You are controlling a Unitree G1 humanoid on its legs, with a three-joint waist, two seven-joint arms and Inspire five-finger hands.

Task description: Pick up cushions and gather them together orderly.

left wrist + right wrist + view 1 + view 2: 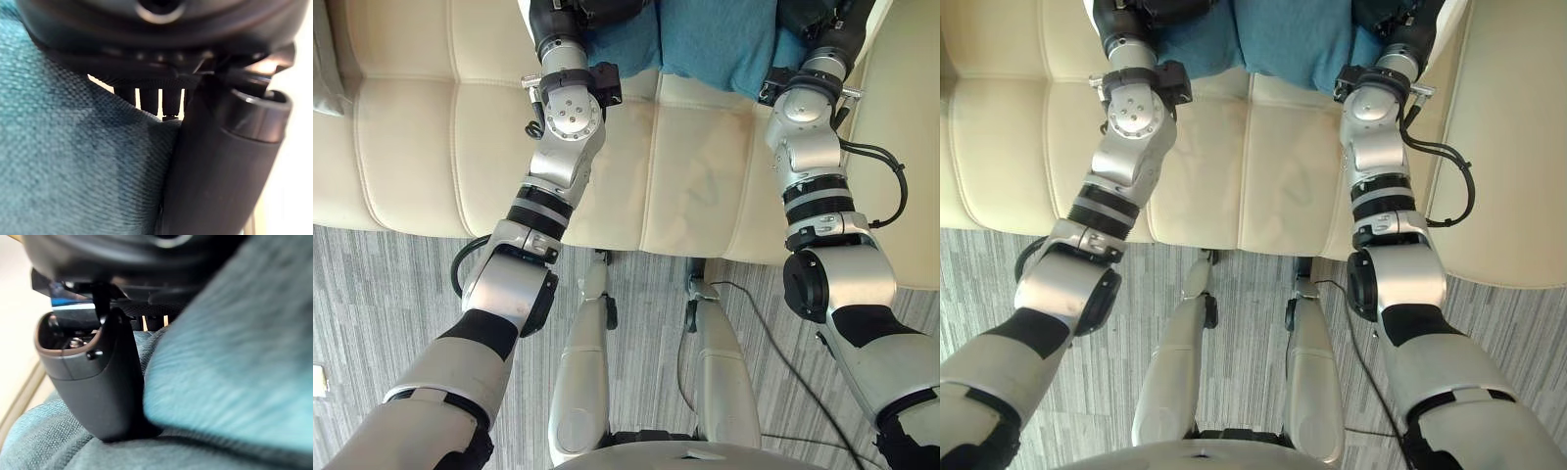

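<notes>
A teal cushion point(705, 39) lies on the seat of the cream sofa point(411, 147), at the far edge of the head views between my two arms. My left hand point(558, 20) is at the cushion's left end. In the left wrist view its thumb point(220, 161) presses the teal cushion point(63, 161) against the row of fingers behind it. My right hand point(822, 20) is at the cushion's right end. Up close, that hand's thumb point(98, 382) is sunk into the teal cushion point(230, 372), whose fabric bulges over it.
The sofa's front edge runs across the middle of the head views, with grey striped carpet point(382, 294) below it. A grey cushion corner point(323, 59) shows at the far left. The sofa's cream side section point(901, 127) stands at the right.
</notes>
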